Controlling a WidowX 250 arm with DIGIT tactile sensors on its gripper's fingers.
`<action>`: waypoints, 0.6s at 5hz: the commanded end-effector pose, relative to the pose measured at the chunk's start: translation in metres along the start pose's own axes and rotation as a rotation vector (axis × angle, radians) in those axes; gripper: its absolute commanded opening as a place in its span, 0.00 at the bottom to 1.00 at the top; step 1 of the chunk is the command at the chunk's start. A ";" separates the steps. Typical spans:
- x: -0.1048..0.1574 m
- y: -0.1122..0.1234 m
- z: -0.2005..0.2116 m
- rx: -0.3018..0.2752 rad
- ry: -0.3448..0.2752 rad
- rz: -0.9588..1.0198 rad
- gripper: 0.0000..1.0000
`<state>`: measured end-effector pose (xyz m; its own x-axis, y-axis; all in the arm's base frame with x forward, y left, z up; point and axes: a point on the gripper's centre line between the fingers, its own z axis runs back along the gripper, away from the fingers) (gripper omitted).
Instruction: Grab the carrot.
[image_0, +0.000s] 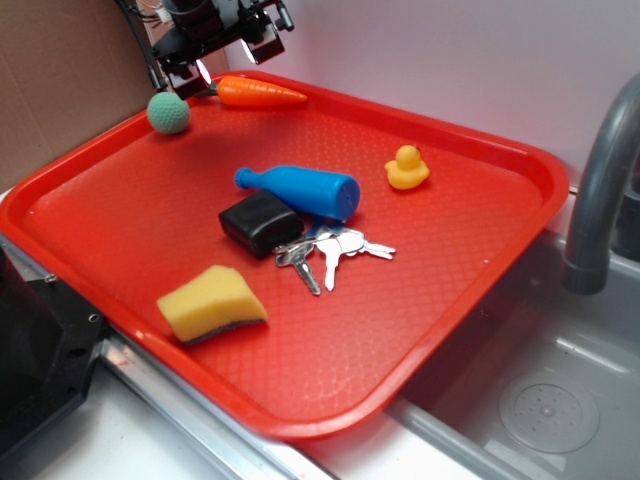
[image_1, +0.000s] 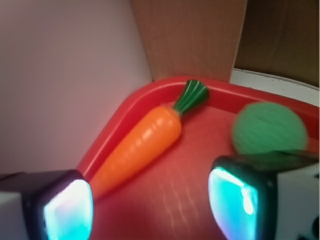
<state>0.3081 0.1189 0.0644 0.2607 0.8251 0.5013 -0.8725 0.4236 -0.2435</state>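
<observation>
Closest to me, a red tray (image_0: 420, 330) sits on the worktop beside a grey sink (image_0: 540, 400), and everything loose is inside that tray. Nearest its front edge lies a yellow sponge (image_0: 210, 303) with a dark underside. A little further in, a bunch of silver keys (image_0: 330, 252) fans out, touching a small black fob (image_0: 258, 222). Just behind the fob, a blue bottle (image_0: 300, 188) lies on its side, its body resting against the fob's back. Off to the right, well apart from the rest, stands a yellow rubber duck (image_0: 407, 167).

At the far corner of the tray are the last two things. A green ball (image_0: 168, 112) rests near the left rim, and the carrot (image_0: 260, 93) lies flat along the back rim (green stub toward the corner, orange tip pointing away to the right).

The end effector (image_0: 205, 55) hangs above that corner, over the stub end of the carrot and beside the ball. In the wrist view its two fingers (image_1: 67, 210) stand spread wide with nothing between them; the carrot (image_1: 142, 147) lies on the tray floor ahead of the gap, hugging the rim, and the blurred green ball (image_1: 270, 129) sits just beyond the right finger.
</observation>
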 end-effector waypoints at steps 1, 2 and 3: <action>0.036 0.011 -0.022 0.044 -0.016 0.050 1.00; 0.035 0.007 -0.040 0.085 -0.005 0.031 1.00; 0.031 0.006 -0.052 0.117 0.032 0.019 1.00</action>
<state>0.3258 0.1531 0.0232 0.2933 0.8465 0.4443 -0.9231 0.3718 -0.0989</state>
